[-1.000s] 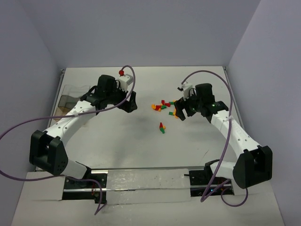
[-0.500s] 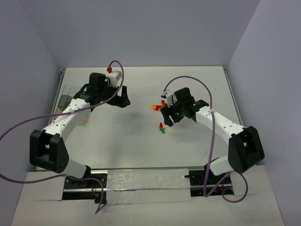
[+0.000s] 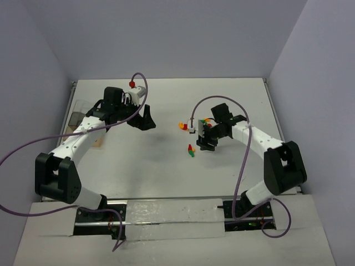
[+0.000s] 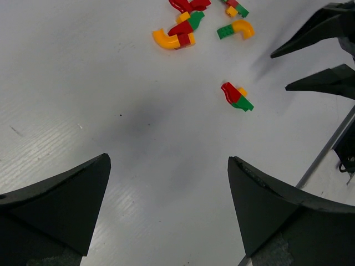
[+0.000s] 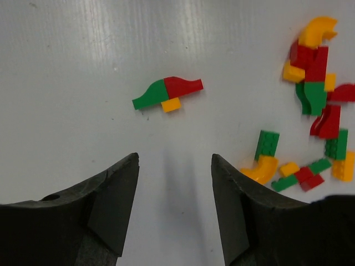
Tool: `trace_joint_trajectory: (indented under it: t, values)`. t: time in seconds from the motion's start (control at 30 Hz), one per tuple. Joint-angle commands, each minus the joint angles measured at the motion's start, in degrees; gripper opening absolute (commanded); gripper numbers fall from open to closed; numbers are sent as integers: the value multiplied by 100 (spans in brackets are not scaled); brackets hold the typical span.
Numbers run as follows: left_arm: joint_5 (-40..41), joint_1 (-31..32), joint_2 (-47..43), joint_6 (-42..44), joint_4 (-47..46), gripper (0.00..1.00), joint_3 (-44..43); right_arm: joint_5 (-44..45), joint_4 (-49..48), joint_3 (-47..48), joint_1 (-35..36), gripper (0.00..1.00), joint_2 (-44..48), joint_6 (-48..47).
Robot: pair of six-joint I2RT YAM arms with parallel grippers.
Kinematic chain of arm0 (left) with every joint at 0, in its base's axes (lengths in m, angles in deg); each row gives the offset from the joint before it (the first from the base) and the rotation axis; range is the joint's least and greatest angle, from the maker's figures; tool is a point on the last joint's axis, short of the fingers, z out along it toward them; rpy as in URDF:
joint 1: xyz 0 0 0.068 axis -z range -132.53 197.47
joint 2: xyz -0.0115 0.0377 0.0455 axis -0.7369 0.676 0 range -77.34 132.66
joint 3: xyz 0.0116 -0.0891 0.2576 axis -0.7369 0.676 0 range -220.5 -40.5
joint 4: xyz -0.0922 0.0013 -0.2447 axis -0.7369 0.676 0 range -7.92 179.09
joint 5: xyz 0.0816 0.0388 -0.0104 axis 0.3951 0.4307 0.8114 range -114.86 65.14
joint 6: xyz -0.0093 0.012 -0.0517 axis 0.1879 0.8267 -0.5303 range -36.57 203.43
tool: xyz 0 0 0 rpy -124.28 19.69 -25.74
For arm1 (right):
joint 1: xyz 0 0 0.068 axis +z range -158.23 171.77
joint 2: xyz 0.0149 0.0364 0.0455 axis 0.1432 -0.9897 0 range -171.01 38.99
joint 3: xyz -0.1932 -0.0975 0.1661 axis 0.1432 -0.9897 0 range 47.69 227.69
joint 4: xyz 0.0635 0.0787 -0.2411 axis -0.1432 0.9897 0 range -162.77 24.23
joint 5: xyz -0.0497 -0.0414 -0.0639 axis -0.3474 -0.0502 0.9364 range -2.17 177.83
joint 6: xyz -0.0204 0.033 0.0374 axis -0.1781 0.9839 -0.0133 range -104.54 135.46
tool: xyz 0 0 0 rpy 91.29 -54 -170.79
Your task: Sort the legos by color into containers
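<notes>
Open fingers over a white surface [image 3: 166, 177], legos loose on it.
Only the overhead view shows the containers [image 3: 79, 106] at the left edge, half hidden by the left arm [image 3: 83, 136], contents unreadable. Wrist views show the left fingers [image 4: 61, 205] spread wide and the right fingers [image 5: 111, 210] parted, both empty, with a red-green-orange clump [image 5: 169, 91] just ahead of the right pair, apart from the main pile [image 5: 313, 83].

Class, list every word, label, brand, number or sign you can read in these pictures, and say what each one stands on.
None: no view shows any text that can be read.
legos: plain red, green and orange faces; any mark on the studs is too small to read.
left gripper: plain black, no lettering.
right gripper: plain black, no lettering.
table: no print on its white surface.
</notes>
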Motion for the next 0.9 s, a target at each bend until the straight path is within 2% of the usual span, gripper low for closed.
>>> trace_joint_trajectory:
  t: [0.0, 0.43, 0.87]
  values:
    - [-465, -44, 26, 254, 44, 97, -231, -835, 936, 672, -113, 62, -640, -1974]
    - [-329, -187, 279, 272, 47, 97, -319, -111, 1188, 1319, 323, 58, -1537, -1733]
    - [-429, -569, 472, 316, 86, 96, -493, 292, 929, 1214, 711, 57, -1693, -1373]
